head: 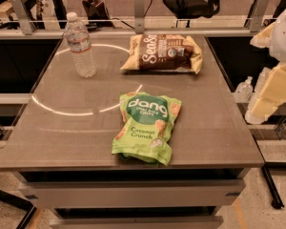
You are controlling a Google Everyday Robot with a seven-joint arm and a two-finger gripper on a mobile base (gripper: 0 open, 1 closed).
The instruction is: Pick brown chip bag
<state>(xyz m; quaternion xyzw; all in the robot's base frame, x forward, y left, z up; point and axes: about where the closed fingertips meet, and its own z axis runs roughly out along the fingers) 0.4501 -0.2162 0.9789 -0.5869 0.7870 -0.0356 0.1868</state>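
Observation:
The brown chip bag [163,54] lies flat at the far middle of the grey table [62,128], its white "Sens" lettering facing up and its tan edges at both ends. My gripper [266,99] is a cream-coloured shape at the right edge of the camera view. It hangs beyond the table's right side, well to the right of the brown bag and nearer the camera, and touches nothing.
A bright green "dang Coconut Crunch" bag [147,128] lies near the table's front middle. A clear water bottle [80,46] stands upright at the far left. A small bottle [244,89] sits on a lower shelf to the right. Railings and chairs stand behind the table.

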